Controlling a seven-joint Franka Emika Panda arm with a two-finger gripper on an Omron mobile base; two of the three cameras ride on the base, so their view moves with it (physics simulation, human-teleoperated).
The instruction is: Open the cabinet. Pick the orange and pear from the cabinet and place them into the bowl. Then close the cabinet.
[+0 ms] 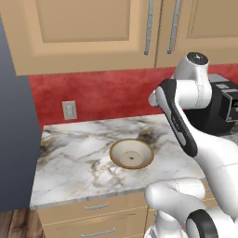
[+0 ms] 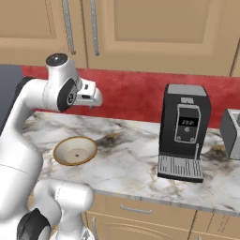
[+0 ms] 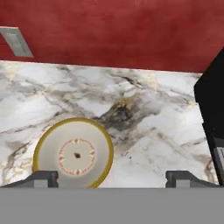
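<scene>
The cabinet hangs above the counter with both doors shut; its two long silver handles stand side by side near the middle seam, and the same cabinet runs along the top of the right base view. The orange and the pear are hidden. The bowl sits empty on the marble counter, and this bowl lies in front of the arm's base. My gripper hovers above the counter, open, nothing between its fingertips. The bowl lies below and slightly left of it.
A black coffee machine stands on the counter to the right of the bowl. A grey appliance sits at the far right. A wall socket is on the red backsplash. A dark tall panel bounds the counter's left. Drawers lie below.
</scene>
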